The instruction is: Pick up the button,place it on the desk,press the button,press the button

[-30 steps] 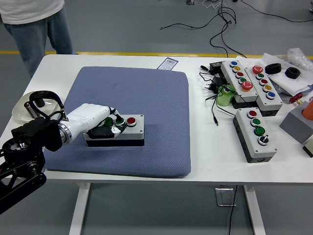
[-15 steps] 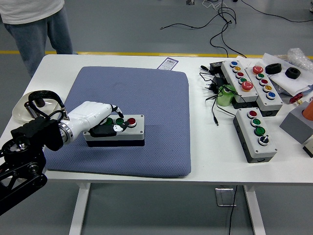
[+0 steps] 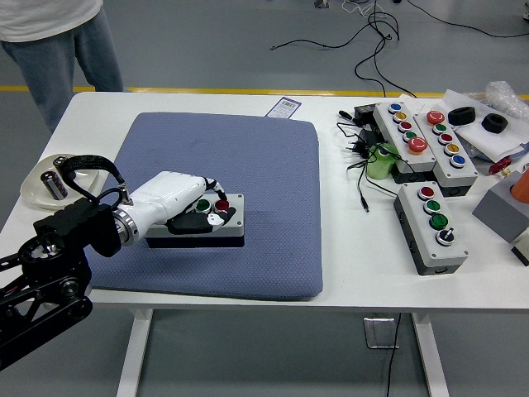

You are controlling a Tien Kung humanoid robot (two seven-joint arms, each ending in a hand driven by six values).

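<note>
The button box is a small grey box with two green buttons and a red button on top. It lies on the blue mat, near the mat's front left part. The robot's left hand is white and lies over the left half of the box. Its fingers are curled down over the buttons, with a fingertip at the red button. The hand does not lift the box; it rests on top of it. The black left arm comes in from the left of the mat.

The mat lies on the white table. To the left of the mat sits a white bowl with a small dark thing in it. To the right of the mat lie three more button boxes and some black cables. A white label lies just behind the mat. Behind the table, past the mat's far left corner, a person stands in jeans.
</note>
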